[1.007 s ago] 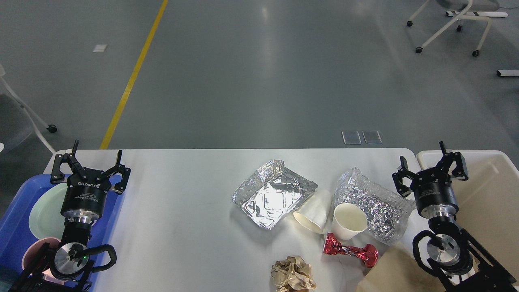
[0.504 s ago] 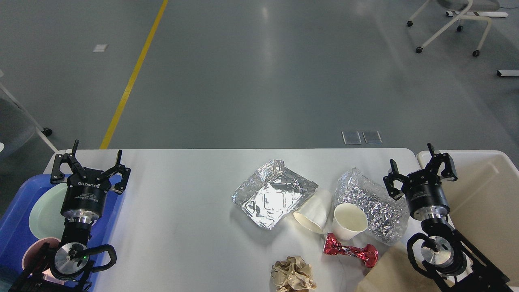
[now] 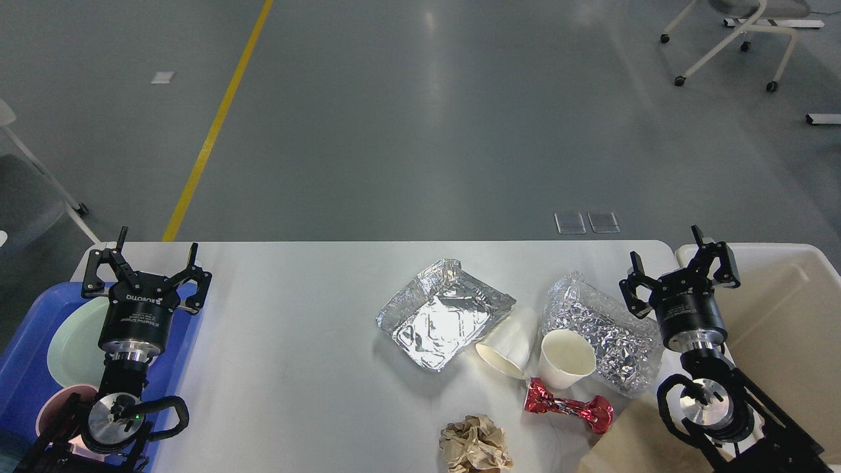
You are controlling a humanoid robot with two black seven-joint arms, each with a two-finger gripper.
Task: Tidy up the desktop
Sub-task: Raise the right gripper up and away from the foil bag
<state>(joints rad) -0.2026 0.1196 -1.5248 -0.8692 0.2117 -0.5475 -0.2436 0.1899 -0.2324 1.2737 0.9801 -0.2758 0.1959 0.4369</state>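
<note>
The white desktop [image 3: 295,341] spans the view. On its right half lie a flattened foil tray [image 3: 441,314], a crumpled foil bag [image 3: 608,332], a tipped paper cup [image 3: 507,345], an upright paper cup [image 3: 565,359], a red foil wrapper [image 3: 568,406] and a crumpled brown paper ball [image 3: 474,444]. My left gripper [image 3: 146,263] stands open above the blue tray's inner edge, holding nothing. Over the table's right edge, just right of the foil bag, my right gripper [image 3: 677,266] is open and empty.
A blue tray [image 3: 26,348] at the left holds a pale green plate [image 3: 72,341] and a pink cup [image 3: 56,407]. A cream plastic bin [image 3: 788,315] stands off the table's right end. Brown paper [image 3: 640,440] lies at the front right. An office chair [image 3: 736,39] stands far back.
My right gripper has shifted left and slightly up, from over the bin's edge toward the foil bag. The left arm has stayed still.
</note>
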